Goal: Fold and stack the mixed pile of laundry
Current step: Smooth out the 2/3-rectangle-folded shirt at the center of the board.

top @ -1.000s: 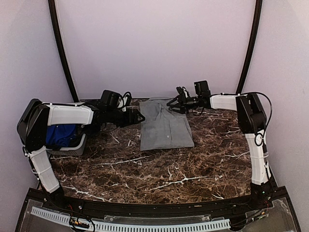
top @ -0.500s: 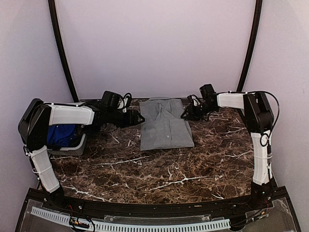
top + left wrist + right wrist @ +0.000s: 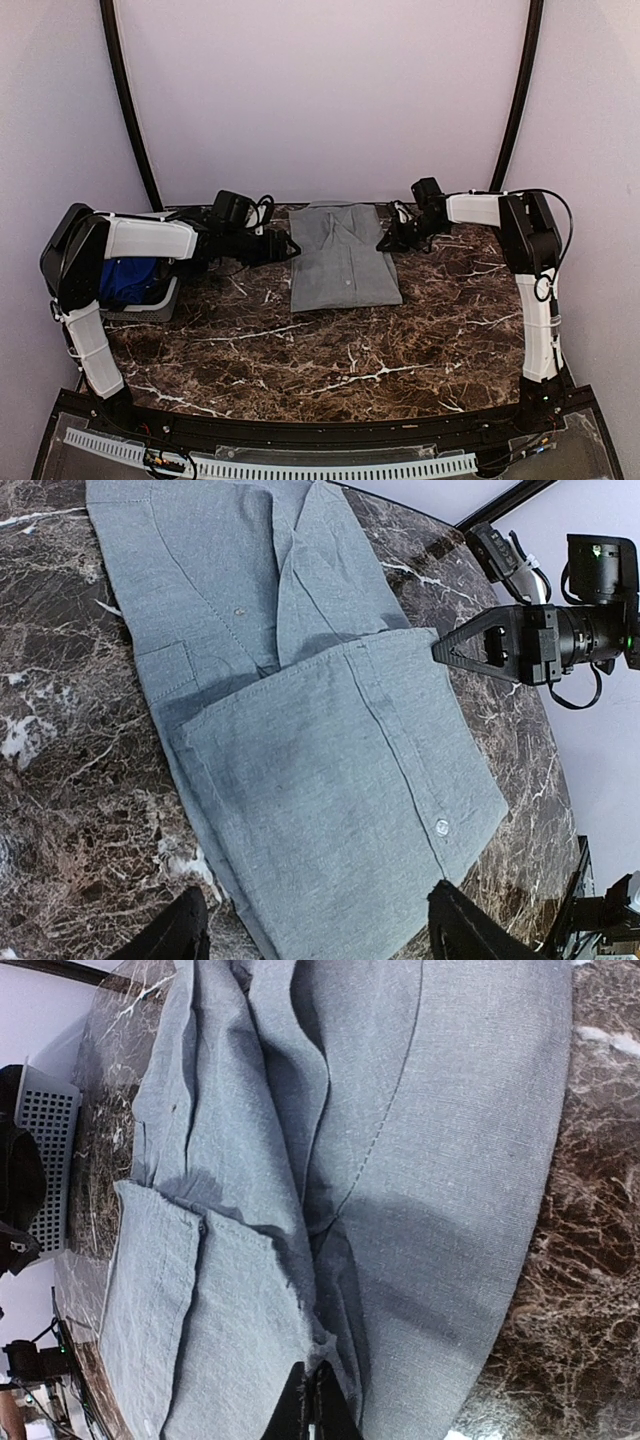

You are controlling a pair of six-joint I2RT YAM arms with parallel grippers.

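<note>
The grey shirt (image 3: 340,256) lies folded flat at the back middle of the marble table, its lower part folded up over its front (image 3: 340,780). My left gripper (image 3: 286,247) is at the shirt's left edge, open and empty, with its fingers spread wide over the cloth (image 3: 318,908). My right gripper (image 3: 385,243) is at the shirt's right edge. It is shut on a small pinch of the shirt's edge (image 3: 316,1400). The royal-blue T-shirt (image 3: 126,280) lies in the basket at the left. The red-orange garment and the dark cloth are out of view.
The small grey basket (image 3: 152,308) stands at the table's left edge under my left arm; it also shows in the right wrist view (image 3: 45,1150). The marble table (image 3: 340,350) stretches in front of the shirt. Two black frame poles rise at the back corners.
My right gripper has moved from above the shirt's collar area down to the shirt's right edge and now pinches it. My left arm has barely moved.
</note>
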